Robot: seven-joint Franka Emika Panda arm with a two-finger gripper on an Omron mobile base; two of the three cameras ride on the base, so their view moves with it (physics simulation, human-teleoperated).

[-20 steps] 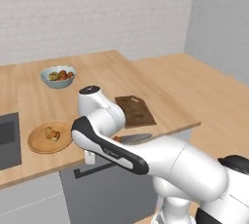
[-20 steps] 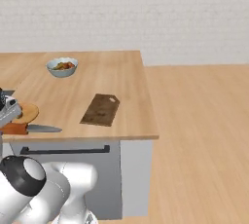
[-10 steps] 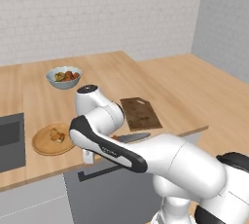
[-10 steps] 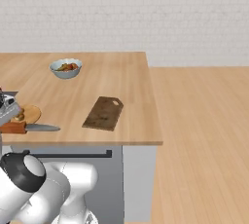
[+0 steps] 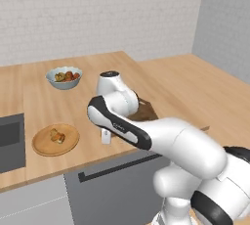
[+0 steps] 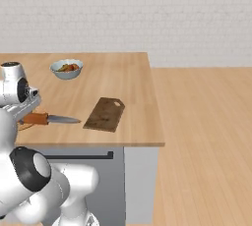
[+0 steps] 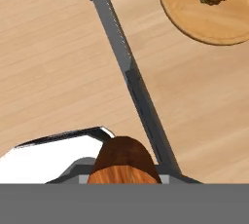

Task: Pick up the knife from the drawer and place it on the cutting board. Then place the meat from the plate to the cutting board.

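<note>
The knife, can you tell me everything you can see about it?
The knife is long, with an orange-red handle that looks like wood and a pointed grey steel blade. The gripper is shut on its handle. It lies level, low over the wooden counter, its tip pointing toward the dark cutting board, which it has not yet reached. In the hand view the rounded handle end sits at the bottom. Whether the blade touches the counter cannot be told.

Even, bright rendered light, soft faint shadows, no glare, slightly blurry edges.
</note>
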